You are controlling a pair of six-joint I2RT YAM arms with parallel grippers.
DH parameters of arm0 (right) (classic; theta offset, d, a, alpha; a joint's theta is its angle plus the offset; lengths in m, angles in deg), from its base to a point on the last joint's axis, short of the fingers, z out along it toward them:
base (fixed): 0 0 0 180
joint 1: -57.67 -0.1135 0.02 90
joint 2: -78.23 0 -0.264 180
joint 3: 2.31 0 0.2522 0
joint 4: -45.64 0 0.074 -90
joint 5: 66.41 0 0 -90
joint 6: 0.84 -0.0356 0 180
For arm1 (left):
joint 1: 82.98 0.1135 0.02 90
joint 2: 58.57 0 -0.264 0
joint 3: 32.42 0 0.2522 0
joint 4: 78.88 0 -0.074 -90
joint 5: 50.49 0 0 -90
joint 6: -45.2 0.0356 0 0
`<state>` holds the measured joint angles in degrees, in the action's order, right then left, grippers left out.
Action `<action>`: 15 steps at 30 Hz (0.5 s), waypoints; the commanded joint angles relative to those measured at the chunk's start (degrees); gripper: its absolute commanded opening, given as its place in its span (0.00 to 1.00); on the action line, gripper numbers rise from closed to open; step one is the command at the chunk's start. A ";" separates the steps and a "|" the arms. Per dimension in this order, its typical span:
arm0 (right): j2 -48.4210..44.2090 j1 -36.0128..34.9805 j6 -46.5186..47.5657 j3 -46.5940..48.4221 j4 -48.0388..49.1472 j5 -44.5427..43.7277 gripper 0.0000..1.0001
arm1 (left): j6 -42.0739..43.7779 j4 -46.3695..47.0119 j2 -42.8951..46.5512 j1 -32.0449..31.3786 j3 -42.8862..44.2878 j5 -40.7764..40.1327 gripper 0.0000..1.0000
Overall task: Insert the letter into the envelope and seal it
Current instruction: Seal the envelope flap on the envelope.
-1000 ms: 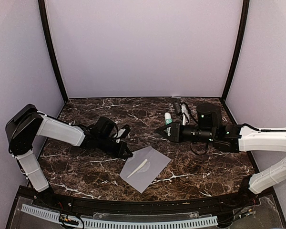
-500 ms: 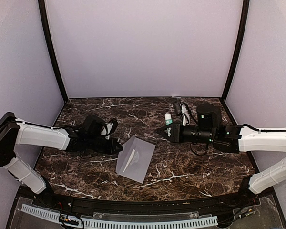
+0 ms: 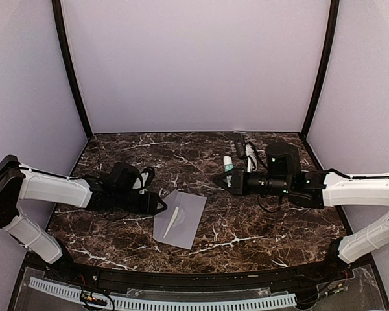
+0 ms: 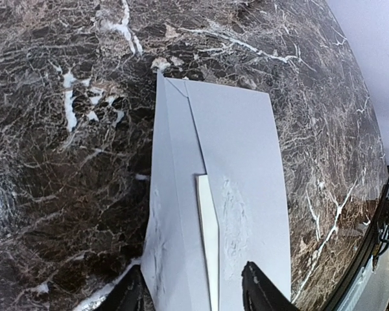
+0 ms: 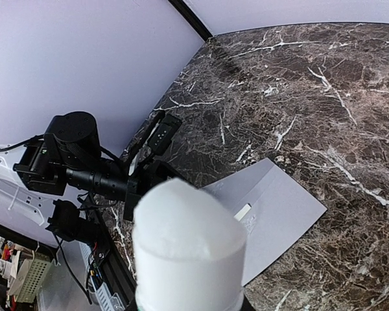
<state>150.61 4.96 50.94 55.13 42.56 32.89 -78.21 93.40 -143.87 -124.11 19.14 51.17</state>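
The light-grey envelope [image 3: 181, 223] lies flat on the marble table [image 3: 117, 233], left of centre. A narrow cream strip of the letter [image 4: 209, 246] shows in a gap between its folds; the remainder is hidden inside. My left gripper [image 3: 161, 205] is low at the envelope's left edge, open. In the left wrist view its fingertips [image 4: 126, 295] straddle the near end of the envelope [image 4: 233, 149] without pinching it. My right gripper [image 3: 225, 179] hovers right of centre, shut on a white glue stick [image 3: 228, 162], which fills the right wrist view [image 5: 188, 246].
Cables and a small white item [image 3: 247, 150] are part of my right gripper's camera mount. Dark frame posts [image 3: 71, 71] stand at the back corners. The left arm [image 5: 84, 168] appears beyond the envelope [image 5: 279, 207] in the right wrist view.
The left gripper dragged the envelope to the left and turned it, then opened and let go of it. The right arm has barely moved.
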 commanded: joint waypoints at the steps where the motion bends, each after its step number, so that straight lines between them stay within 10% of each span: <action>1: 0.41 0.41 -0.03 -0.08 2.51 0.53 0.00 | -0.83 -1.24 5.11 1.37 -0.39 0.33 0.52; 15: 1.14 0.41 -0.10 0.27 2.77 0.69 0.00 | 1.25 -3.54 2.30 10.51 -0.55 2.23 0.33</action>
<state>151.53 4.96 50.92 55.13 42.56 33.18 -77.95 91.37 -140.19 -114.79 19.05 51.96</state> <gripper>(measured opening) 0.210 0.356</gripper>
